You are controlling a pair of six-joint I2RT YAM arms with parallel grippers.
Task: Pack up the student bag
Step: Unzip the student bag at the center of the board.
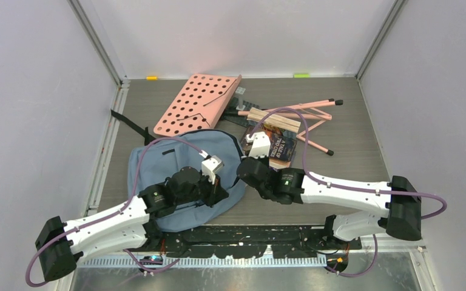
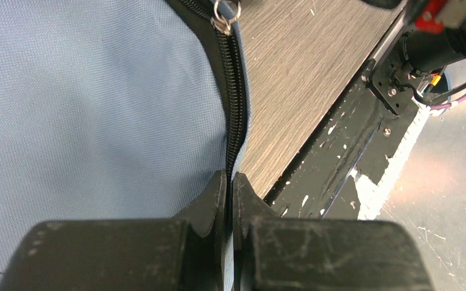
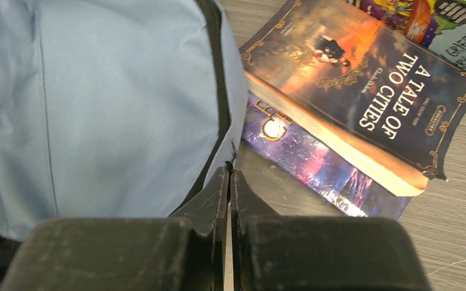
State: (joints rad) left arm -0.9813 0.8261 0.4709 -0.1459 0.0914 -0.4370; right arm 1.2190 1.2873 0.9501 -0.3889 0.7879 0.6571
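Note:
The student bag point(image 1: 158, 167) is a dusty blue-grey backpack lying flat on the table at left of centre. Both grippers are at its right edge. My left gripper point(image 1: 223, 193) is shut on the bag's black zipper edge, seen in the left wrist view point(image 2: 230, 179), where the zipper point(image 2: 233, 91) runs up to a metal pull point(image 2: 223, 21). My right gripper point(image 1: 243, 171) is shut at the bag's edge with a thin dark strand at its tips point(image 3: 229, 173), and the bag's fabric point(image 3: 109, 103) fills the left of that view.
Books point(image 1: 279, 147) lie just right of the bag; "A Tale of Two Cities" point(image 3: 364, 91) rests on a purple one point(image 3: 315, 163). A pink perforated board point(image 1: 197, 103) lies behind the bag. Pink rods and wooden sticks point(image 1: 303, 118) lie at back right. The black base rail point(image 2: 352, 151) is close.

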